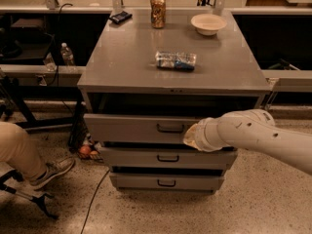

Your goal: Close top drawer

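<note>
— What did you have on the left of your screen?

— A leg (17, 150) in tan trousers, with a grey shoe (52, 169) on the speckled floor. Behind it a water bottle (67, 55) stood on a low shelf.

— And the cabinet?

— The grey cabinet (126, 57) filled the middle. On its top I saw, from the left, a black device (120, 17) at the back edge, then a can (157, 5) standing upright near it. A silver can (175, 61) lay on its side near the middle, and a pale bowl (208, 23) sat at the back right.

— Where was the top drawer?

— The top drawer (131, 128) stood pulled out part of the way, directly under the cabinet top, with a dark gap showing above its front panel. Its black handle (170, 128) sat at the centre of that panel. The two lower drawers (131, 157) beneath it also stuck out a little.

— And the gripper?

— The gripper (192, 136) was at the front panel, just right of the handle and near the panel's lower edge, and it looked to be touching the panel. I could not tell whether it was open or closed. The white arm (258, 133) came in from the right edge of my view.
</note>
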Tool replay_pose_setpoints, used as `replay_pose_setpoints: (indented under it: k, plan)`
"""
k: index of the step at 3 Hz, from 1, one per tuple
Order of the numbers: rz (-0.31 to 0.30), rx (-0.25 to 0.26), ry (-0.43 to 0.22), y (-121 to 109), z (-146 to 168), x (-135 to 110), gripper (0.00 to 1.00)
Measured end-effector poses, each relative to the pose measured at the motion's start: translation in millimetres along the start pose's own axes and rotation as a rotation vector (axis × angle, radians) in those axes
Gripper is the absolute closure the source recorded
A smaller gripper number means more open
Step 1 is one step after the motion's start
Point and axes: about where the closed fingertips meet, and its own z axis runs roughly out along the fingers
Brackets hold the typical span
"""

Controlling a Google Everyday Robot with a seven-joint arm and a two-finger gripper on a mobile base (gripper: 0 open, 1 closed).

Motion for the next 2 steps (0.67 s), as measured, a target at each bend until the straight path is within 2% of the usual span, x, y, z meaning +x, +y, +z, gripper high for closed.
replay_pose_setpoints:
  k: [2]
  plan:
    - [0.023, 0.098, 0.084, -33.9, -13.9, 31.4, 1.00]
